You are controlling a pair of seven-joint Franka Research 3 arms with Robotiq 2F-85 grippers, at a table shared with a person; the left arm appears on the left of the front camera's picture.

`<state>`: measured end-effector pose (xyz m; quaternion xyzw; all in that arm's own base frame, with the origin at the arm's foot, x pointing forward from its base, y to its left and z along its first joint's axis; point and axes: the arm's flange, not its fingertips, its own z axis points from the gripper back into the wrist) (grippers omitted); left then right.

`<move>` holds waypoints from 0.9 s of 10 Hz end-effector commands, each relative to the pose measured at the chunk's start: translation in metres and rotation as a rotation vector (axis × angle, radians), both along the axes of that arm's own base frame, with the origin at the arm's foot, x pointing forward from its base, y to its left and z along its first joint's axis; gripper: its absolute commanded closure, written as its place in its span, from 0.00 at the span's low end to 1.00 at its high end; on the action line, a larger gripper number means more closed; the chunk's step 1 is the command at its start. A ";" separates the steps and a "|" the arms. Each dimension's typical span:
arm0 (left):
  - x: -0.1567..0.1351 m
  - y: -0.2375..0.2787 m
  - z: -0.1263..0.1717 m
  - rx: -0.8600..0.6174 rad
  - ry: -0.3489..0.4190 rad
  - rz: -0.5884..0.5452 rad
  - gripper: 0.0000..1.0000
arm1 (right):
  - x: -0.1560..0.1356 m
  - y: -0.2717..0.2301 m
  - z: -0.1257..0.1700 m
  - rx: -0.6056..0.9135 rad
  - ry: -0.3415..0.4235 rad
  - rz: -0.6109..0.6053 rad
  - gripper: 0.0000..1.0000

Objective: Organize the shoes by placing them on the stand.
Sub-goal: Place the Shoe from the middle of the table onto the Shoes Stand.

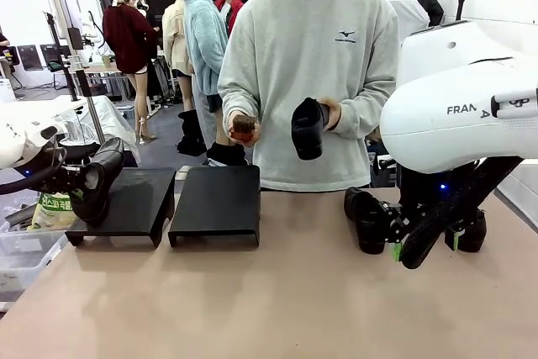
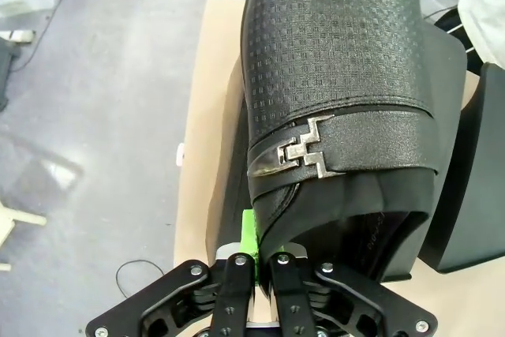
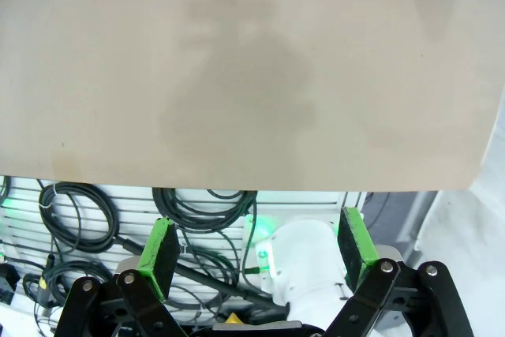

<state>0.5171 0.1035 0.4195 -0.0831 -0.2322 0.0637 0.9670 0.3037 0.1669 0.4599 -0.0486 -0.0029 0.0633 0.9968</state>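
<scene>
One shoe (image 1: pixel 97 178), left gripper (image 2: pixel 260 254) clamped, left stand (image 1: pixel 139 195) edge.

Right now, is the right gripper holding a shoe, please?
No, the right gripper stands open with nothing between its green pads.

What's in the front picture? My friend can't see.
The left gripper holds a black shoe at the left of two black stands. A person across the table holds another shoe; two more sit by the open right gripper.
</scene>
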 end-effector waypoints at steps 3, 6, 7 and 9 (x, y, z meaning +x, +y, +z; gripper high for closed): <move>0.003 0.008 0.007 -0.027 -0.003 -0.044 1.00 | 0.000 0.001 0.001 0.015 0.006 0.001 0.00; -0.001 0.008 0.018 -0.013 -0.001 -0.057 1.00 | 0.000 0.001 0.001 0.015 0.006 0.001 0.00; -0.004 0.009 0.017 -0.010 0.016 -0.056 1.00 | 0.000 0.001 0.001 0.015 0.006 0.001 0.00; -0.005 0.010 0.011 -0.017 0.038 -0.054 1.00 | 0.000 0.001 0.001 0.015 0.006 0.001 0.00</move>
